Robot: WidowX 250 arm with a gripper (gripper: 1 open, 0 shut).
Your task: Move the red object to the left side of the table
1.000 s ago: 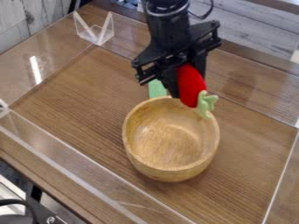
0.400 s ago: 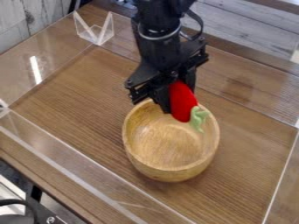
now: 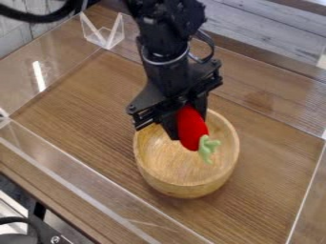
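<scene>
Above the round wooden bowl (image 3: 181, 174), is gripping the red object (image 3: 193, 127) with the black gripper (image 3: 173, 112) (green end (image 3: 208, 148) pointing downward).

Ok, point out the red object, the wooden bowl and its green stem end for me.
Red object (image 3: 192, 127): camera view, middle of its glossy red body.
Wooden bowl (image 3: 190, 188): camera view, lower part of its rim and wall.
Green stem end (image 3: 208, 148): camera view, on the light green tip.

One red object (image 3: 192, 127), one wooden bowl (image 3: 185, 172), one gripper (image 3: 171, 116), one table (image 3: 83, 110)
</scene>
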